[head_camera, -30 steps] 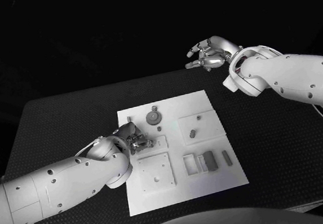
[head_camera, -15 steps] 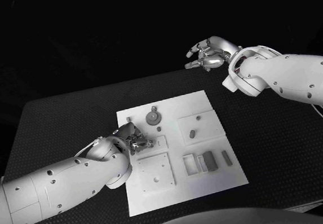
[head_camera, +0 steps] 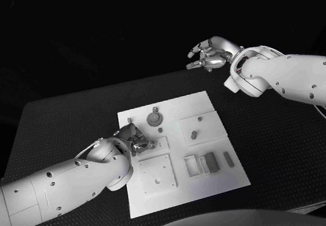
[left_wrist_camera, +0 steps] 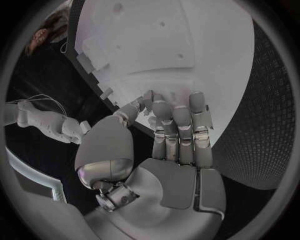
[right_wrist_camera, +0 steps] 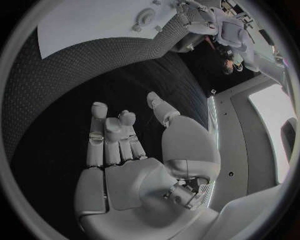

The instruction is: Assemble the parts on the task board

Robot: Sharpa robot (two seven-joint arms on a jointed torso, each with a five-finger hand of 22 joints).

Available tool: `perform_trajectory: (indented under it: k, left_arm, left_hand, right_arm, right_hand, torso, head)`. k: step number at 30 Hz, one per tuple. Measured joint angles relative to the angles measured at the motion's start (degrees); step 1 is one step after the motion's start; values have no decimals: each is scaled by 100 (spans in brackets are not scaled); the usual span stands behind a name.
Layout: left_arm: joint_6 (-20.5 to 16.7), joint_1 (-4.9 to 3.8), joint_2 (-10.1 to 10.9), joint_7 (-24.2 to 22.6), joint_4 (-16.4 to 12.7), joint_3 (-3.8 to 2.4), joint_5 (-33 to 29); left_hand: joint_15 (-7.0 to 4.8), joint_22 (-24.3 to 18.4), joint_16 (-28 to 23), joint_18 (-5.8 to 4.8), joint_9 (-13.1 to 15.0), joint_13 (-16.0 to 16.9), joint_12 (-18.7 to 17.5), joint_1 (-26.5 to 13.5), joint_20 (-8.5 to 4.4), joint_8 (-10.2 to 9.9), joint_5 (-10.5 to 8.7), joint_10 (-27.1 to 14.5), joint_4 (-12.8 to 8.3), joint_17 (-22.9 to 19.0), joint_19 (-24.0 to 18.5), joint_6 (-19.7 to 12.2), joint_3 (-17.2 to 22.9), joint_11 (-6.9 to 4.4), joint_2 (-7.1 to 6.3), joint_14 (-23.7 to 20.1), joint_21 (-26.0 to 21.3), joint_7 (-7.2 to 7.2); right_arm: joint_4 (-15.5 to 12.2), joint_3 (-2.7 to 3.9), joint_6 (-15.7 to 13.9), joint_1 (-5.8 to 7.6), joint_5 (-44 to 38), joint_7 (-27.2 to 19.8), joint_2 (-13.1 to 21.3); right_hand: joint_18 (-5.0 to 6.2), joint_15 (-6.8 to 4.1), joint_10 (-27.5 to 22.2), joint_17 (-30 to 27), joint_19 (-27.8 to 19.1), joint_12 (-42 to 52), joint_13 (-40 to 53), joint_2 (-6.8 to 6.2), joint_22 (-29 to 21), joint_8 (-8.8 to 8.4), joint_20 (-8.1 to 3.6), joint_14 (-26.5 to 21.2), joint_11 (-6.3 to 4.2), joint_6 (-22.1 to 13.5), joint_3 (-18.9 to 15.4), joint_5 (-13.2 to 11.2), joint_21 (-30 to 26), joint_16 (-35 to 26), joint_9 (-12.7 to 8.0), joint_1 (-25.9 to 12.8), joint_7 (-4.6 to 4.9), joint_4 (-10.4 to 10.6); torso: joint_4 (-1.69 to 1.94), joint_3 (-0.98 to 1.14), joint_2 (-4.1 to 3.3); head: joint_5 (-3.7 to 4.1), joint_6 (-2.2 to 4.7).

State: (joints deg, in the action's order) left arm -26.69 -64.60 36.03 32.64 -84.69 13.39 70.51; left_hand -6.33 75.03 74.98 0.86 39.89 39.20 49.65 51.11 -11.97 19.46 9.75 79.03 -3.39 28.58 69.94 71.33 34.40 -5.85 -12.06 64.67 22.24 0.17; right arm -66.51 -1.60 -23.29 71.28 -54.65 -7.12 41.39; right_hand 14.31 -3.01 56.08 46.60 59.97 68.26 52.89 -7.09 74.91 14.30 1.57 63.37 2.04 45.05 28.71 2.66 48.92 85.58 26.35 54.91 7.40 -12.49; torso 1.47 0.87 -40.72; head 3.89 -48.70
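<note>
The white task board [head_camera: 220, 178] lies in the middle of the black table. On it are a round grey part [head_camera: 155, 117], a short grey peg [head_camera: 194, 134], a dark grey block [head_camera: 211, 162] and a slim grey piece [head_camera: 229, 160]. My left hand [head_camera: 134, 141] is low over the board's left edge, beside a small square fixture [head_camera: 158, 144]. In the left wrist view its fingers [left_wrist_camera: 180, 122] are bent and close together above the board [left_wrist_camera: 187, 50], with the thumb next to them; whether anything sits between them is hidden. My right hand [head_camera: 208, 54] hangs high beyond the table's far edge, holding nothing, its fingers [right_wrist_camera: 109, 135] loosely bent.
A square white plate with holes [head_camera: 157, 174] and an open rectangular frame [head_camera: 192, 165] sit on the near half of the board. Black table surface [head_camera: 284, 146] stretches to the right of the board. The board [right_wrist_camera: 87, 25] also appears far off in the right wrist view.
</note>
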Motion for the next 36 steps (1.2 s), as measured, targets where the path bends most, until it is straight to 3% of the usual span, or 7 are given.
perform_trajectory:
  k: [22, 26, 36]
  left_arm:
    - [70, -6, 20, -71, -66, -17, -15]
    - [88, -2, 41, -70, -51, -13, -15]
    - [311, -10, 40, -19, -12, -16, 1]
  left_hand:
    - [0, 1, 0, 0, 0, -1, 0, 0, -1, 0, 0, 1, 32, -1, 0, 0, 2, 2, 0, 0, 1, 0]
    - [0, 1, -1, 0, -11, -2, -1, -29, -1, 23, 103, 1, 132, 4, 0, 0, 5, 2, -82, 0, 0, 0]
    - [0, 0, -1, -1, -14, -2, -1, -30, -1, 23, 155, 1, 134, 4, 0, -1, 8, 2, -76, 0, 0, 0]
  right_arm:
    - [2, -1, 4, 0, 1, 0, -1]
    - [2, -1, 4, 0, 1, 0, 0]
    - [1, 0, 5, 0, 1, 0, 0]
  right_hand:
    - [0, 0, 0, 1, 0, 0, -5, 0, 0, 0, 0, 0, 0, -8, 0, 0, 0, 0, 1, 0, 8, 0]
    - [0, 19, 0, 1, 0, 0, -5, 0, 0, 0, 0, -19, 0, -8, 0, 0, 0, 0, 1, 0, 8, 0]
    - [1, 19, 0, 1, 0, 0, -9, -23, 0, 0, 0, -19, 0, -8, 0, 0, 0, 0, 1, -23, 8, 0]
  torso:
    - [-2, 3, 1]
    - [-3, 3, 0]
    - [-3, 4, 0]
  head:
    - [-15, 3]
    - [-17, 3]
    - [-13, -5]
